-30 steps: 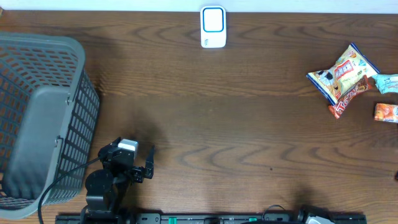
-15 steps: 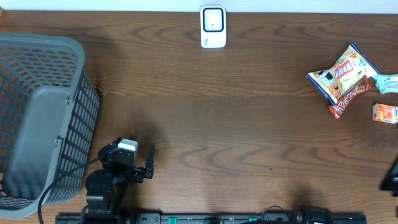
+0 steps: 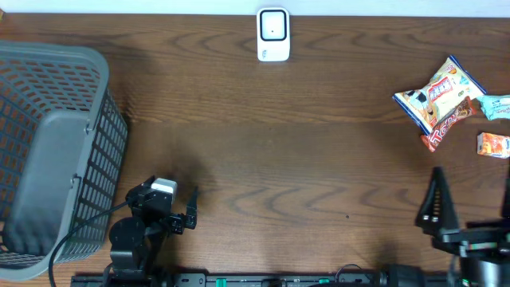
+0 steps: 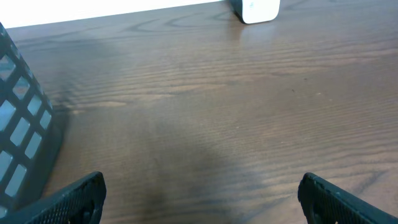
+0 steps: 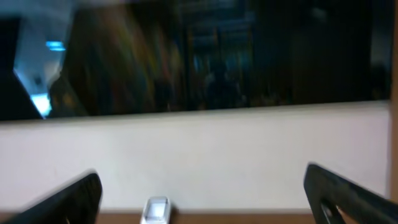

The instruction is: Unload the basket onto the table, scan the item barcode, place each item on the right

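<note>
The items lie at the table's right end: a white, yellow and red snack bag (image 3: 440,97), a pale blue packet (image 3: 496,106) and a small orange packet (image 3: 493,144). The white barcode scanner (image 3: 272,34) stands at the far edge in the middle; it also shows at the top of the left wrist view as the scanner (image 4: 256,9) and, blurred, low in the right wrist view as the scanner (image 5: 155,211). My right gripper (image 3: 472,206) is open near the front right corner, well short of the items. My left gripper (image 4: 199,196) is open over bare wood, holding nothing.
A large grey mesh basket (image 3: 103,76) fills the left end of the table, and its wall (image 4: 22,143) shows close to my left gripper. A white wall rises behind the scanner. The right wrist view is blurred.
The right arm has come into the overhead view at the bottom right, reaching farther onto the table. The left arm and the items have not moved.
</note>
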You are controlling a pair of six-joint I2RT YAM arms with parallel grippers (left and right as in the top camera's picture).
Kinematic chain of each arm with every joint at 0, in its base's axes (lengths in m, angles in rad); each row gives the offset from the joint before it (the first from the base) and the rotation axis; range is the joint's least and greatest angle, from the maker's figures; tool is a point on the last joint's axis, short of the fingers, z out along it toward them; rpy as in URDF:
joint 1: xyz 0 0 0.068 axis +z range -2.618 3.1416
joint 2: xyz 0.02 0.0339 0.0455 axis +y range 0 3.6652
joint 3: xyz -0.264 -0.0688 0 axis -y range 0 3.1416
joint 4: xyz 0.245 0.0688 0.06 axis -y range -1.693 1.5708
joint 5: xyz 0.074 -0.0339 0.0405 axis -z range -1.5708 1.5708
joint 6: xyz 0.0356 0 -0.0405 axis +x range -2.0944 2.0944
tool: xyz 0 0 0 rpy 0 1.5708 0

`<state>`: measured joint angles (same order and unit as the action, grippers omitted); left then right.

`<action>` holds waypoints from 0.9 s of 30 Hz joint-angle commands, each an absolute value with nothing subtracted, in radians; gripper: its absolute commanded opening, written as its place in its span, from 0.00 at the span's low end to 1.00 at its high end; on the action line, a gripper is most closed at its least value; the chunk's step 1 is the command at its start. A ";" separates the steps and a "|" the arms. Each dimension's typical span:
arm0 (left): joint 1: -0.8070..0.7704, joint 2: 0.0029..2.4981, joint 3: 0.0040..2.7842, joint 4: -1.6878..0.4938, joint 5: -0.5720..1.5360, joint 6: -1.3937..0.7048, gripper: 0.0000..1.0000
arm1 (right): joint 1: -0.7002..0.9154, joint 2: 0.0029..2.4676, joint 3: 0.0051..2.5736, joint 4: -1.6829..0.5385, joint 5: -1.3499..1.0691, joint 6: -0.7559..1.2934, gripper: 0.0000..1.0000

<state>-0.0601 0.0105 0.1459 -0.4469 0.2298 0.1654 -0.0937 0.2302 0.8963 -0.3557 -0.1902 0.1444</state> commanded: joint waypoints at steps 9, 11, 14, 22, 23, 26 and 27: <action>-0.062 0.005 0.133 -0.467 0.227 0.179 0.98 | -0.065 0.011 0.349 0.139 -0.185 0.179 0.99; -0.062 0.005 0.133 -0.467 0.227 0.179 0.98 | -0.058 0.006 0.292 0.201 -0.163 0.179 0.99; -0.062 0.005 0.133 -0.467 0.227 0.179 0.98 | -0.052 0.006 0.231 0.252 -0.147 0.179 0.99; -0.062 0.005 0.133 -0.467 0.227 0.179 0.98 | -0.033 0.005 0.086 0.246 -0.058 0.179 0.99; -0.062 0.005 0.133 -0.467 0.227 0.179 0.98 | -0.033 0.005 0.075 0.244 -0.058 0.178 0.99; -0.062 0.005 0.133 -0.467 0.227 0.179 0.99 | -0.033 0.004 0.042 0.243 -0.057 0.178 0.99; -0.062 0.005 0.133 -0.467 0.227 0.179 0.98 | -0.033 0.004 0.029 0.243 -0.057 0.178 0.99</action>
